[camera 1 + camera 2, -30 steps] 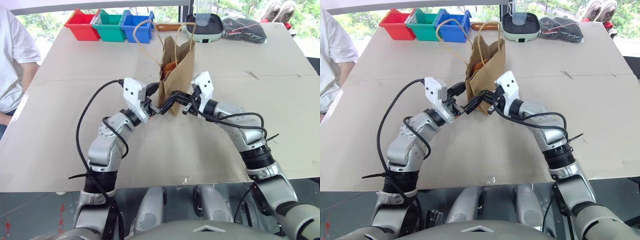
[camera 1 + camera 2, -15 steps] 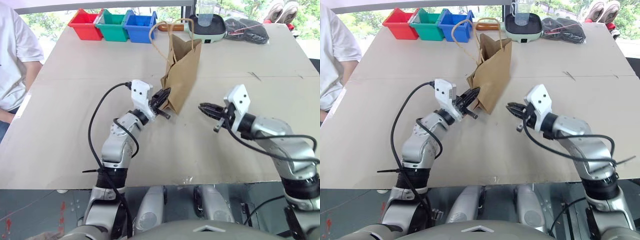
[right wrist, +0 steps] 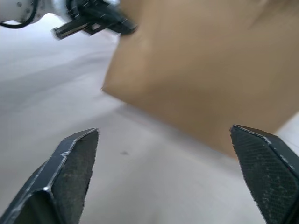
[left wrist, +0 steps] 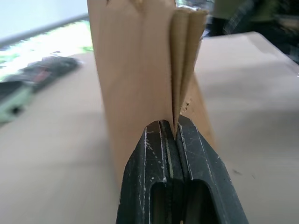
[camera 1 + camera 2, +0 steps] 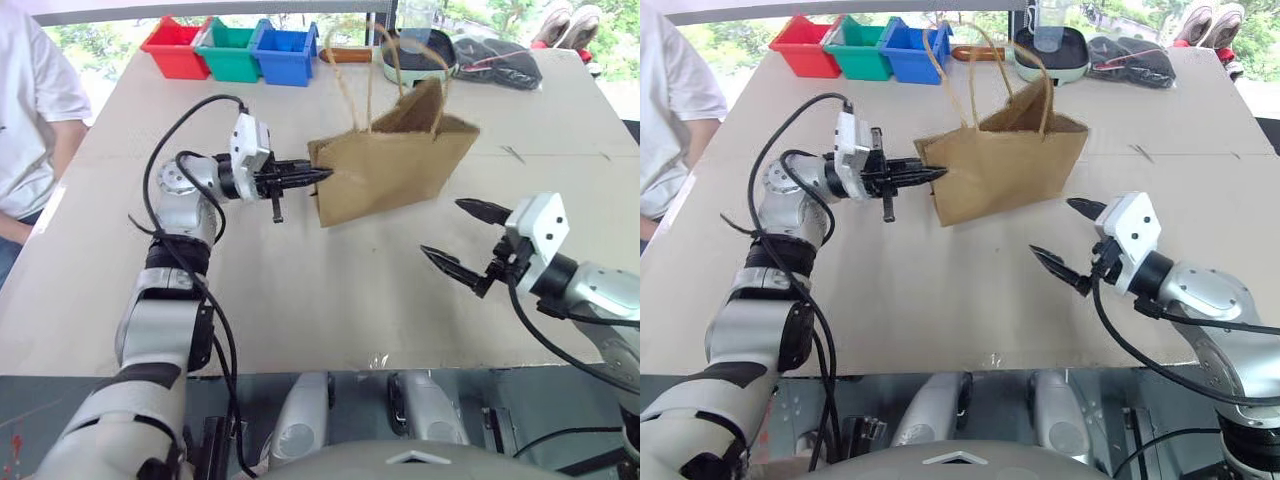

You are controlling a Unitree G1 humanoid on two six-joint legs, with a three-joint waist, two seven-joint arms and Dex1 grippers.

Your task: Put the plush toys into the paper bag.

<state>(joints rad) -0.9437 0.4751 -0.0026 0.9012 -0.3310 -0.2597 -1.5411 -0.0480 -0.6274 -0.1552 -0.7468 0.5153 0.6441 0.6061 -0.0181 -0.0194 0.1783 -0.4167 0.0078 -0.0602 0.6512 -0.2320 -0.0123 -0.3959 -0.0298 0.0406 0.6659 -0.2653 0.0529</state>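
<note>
Paper bag (image 5: 395, 175): side edge is clamped between the closed jaws of the left gripper (image 5: 318, 176), long axis running away from them; right gripper (image 5: 462, 240), jaws spread wide, is held apart nearby.

1. We see the paper bag (image 5: 390, 175) in matt brown kraft paper, creased.
2. The table (image 5: 300, 300) looks matt, smooth beige board.
3. Three bins (image 5: 230, 50) appear as glossy coloured plastic.
4. Right gripper's fingers (image 3: 70, 163) show textured black pads.

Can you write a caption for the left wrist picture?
Left gripper fingers shut on the folded edge of the paper bag.
</note>
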